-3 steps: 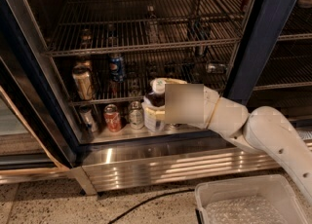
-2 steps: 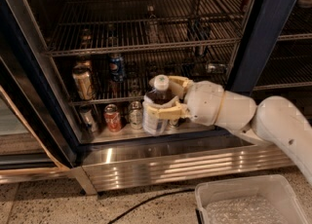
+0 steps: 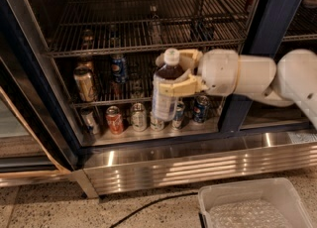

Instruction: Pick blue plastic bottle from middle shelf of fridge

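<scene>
The gripper (image 3: 171,72) pinches the blue plastic bottle (image 3: 165,100) near its shoulder, holding it upright. Both hang at the near side of the fridge (image 3: 198,165), with cans (image 3: 115,119) on the racks behind.

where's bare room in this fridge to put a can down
Top shelf looks mostly bare around the small bottle. Middle shelf looks bare right of the Pepsi can, partly hidden by the gripper, whose jaws clasp the tall bottle in front of it. Bottom row of cans is crowded.
</scene>
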